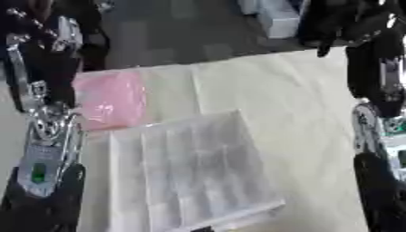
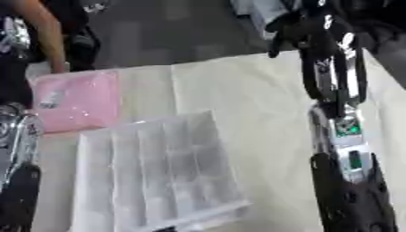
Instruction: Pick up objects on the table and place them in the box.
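A flat pink packet [image 2: 78, 100] lies on the white-covered table [image 1: 301, 104] at the far left. In front of it sits a clear plastic box [image 1: 202, 167] divided into several compartments; I cannot make out anything in them. My left arm rises along the table's left edge, and my left hand [image 1: 60, 43] is a dark blur above and behind the packet. Over the table's far right corner hangs my right hand [image 2: 295, 28], its fingers [image 2: 274, 47] relaxed, pointing mostly upward and holding nothing.
A person's bare arm [image 2: 46, 34] reaches down at the far left, close behind the pink packet. White boxes [image 1: 273, 18] stand on the dark floor beyond the table. My right forearm [image 2: 342, 136] runs along the table's right side.
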Controlling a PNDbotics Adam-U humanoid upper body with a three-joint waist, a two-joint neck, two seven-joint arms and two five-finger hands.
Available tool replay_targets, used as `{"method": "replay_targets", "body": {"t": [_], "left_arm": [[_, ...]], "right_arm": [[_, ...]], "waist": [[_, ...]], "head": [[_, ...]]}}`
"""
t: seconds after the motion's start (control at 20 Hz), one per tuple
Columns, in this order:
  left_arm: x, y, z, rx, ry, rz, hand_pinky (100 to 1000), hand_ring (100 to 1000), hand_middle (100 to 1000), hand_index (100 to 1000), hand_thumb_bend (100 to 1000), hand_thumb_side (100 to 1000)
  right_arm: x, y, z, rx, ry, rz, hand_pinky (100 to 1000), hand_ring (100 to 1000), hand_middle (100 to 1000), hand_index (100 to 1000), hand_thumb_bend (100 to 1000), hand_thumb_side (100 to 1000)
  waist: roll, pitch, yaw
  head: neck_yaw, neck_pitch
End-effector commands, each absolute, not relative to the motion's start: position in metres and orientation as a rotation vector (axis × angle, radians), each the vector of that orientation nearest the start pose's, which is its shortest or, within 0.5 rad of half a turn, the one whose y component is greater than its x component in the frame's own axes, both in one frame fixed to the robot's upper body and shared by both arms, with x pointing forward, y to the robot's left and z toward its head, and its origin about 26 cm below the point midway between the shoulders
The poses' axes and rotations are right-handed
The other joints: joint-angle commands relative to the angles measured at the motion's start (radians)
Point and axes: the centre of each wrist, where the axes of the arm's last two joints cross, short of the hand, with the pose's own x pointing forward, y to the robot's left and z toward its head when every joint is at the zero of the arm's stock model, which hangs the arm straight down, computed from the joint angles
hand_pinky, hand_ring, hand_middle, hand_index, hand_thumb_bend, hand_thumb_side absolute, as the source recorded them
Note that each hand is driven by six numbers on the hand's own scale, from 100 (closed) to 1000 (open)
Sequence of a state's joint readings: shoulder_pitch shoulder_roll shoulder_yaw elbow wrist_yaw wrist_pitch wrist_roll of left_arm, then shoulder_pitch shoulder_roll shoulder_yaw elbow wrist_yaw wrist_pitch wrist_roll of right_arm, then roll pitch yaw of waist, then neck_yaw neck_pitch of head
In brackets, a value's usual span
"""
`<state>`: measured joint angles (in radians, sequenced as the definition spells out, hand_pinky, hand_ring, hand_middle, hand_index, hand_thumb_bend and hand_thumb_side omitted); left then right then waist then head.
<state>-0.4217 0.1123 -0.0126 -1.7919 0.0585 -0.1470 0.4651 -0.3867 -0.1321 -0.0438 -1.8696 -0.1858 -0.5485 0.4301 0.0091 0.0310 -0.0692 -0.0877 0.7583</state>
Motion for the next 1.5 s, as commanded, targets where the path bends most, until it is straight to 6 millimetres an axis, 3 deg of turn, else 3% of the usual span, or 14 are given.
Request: {"method": "replay_targets", "body": {"t": [0.05,0.1,0.15,0.2,0.45,0.55,0.6,0.65,0.7,0.75,0.85,0.9,1.15,1.5], "left_arm": [[0.3414,0.2130,0.1813,0.102,-2.335,0.395,563,701,673,547,100,546],[0.3411,0.2127,0.1819,0.099,-2.341,0.393,391,551,537,444,100,574],[0.3403,0.2124,0.1832,0.100,-2.356,0.384,405,565,551,454,100,574],[0.3395,0.2118,0.1844,0.102,-2.372,0.369,299,466,457,376,100,609],[0.3377,0.2096,0.1856,0.105,-2.409,0.322,293,450,461,387,100,563],[0.3385,0.2100,0.1841,0.093,-2.394,0.338,434,586,627,532,100,455],[0.3387,0.2100,0.1840,0.085,-2.393,0.337,562,703,750,650,100,302],[0.3383,0.2085,0.1844,0.064,-2.404,0.308,679,789,834,745,100,314],[0.3383,0.2081,0.1841,0.046,-2.413,0.282,868,912,949,906,267,437],[0.3382,0.2059,0.1839,0.014,-2.430,0.213,969,978,1000,978,341,496],[0.3391,0.2044,0.1820,-0.044,-2.453,0.068,1000,1000,1000,1000,232,811],[0.3398,0.2051,0.1812,-0.066,-2.458,0.016,1000,1000,1000,1000,239,861],[0.3420,0.2115,0.1830,-0.075,-2.504,-0.196,1000,1000,1000,1000,229,909],[0.3465,0.2136,0.1891,-0.036,-2.516,-0.228,1000,1000,1000,1000,190,890]], "right_arm": [[0.3272,-0.2336,0.1894,-0.401,3.334,-0.744,351,604,793,592,100,635],[0.3272,-0.2336,0.1894,-0.401,3.334,-0.743,351,605,793,592,100,635],[0.3272,-0.2337,0.1894,-0.401,3.334,-0.742,351,605,793,592,100,635],[0.3272,-0.2337,0.1894,-0.401,3.335,-0.741,351,605,793,592,100,635],[0.3271,-0.2336,0.1893,-0.402,3.336,-0.740,351,605,793,593,100,635],[0.3270,-0.2337,0.1892,-0.402,3.336,-0.740,351,604,793,592,100,635],[0.3270,-0.2337,0.1892,-0.402,3.336,-0.741,350,604,793,592,100,635],[0.3270,-0.2337,0.1893,-0.402,3.336,-0.742,350,604,793,592,100,635],[0.3270,-0.2337,0.1893,-0.402,3.335,-0.743,350,604,793,592,100,635],[0.3270,-0.2336,0.1894,-0.403,3.335,-0.743,351,605,793,594,100,635],[0.3271,-0.2337,0.1894,-0.403,3.335,-0.742,351,605,794,605,100,636],[0.3271,-0.2337,0.1894,-0.403,3.335,-0.741,352,606,795,607,100,638],[0.3275,-0.2334,0.1899,-0.404,3.330,-0.740,354,607,795,615,100,642],[0.3290,-0.2317,0.1936,-0.407,3.308,-0.761,350,605,795,607,100,638]], "waist": [[0.000,-0.014,0.000],[0.000,-0.014,0.000],[0.000,-0.014,0.000],[-0.001,-0.014,0.000],[-0.001,-0.016,-0.001],[0.000,-0.015,-0.001],[0.000,-0.015,-0.001],[0.000,-0.015,-0.002],[0.000,-0.015,-0.002],[0.000,-0.014,-0.002],[0.000,-0.014,-0.003],[0.000,-0.014,-0.002],[0.000,-0.015,-0.002],[0.001,0.000,-0.001]], "head": [[-0.004,-0.013],[-0.004,-0.013],[-0.004,-0.013],[-0.004,-0.013],[-0.002,-0.014],[-0.003,-0.015],[-0.002,-0.014],[-0.002,-0.014],[-0.002,-0.014],[-0.001,-0.013],[0.000,-0.011],[0.000,-0.010],[0.018,0.010],[0.060,0.012]]}}
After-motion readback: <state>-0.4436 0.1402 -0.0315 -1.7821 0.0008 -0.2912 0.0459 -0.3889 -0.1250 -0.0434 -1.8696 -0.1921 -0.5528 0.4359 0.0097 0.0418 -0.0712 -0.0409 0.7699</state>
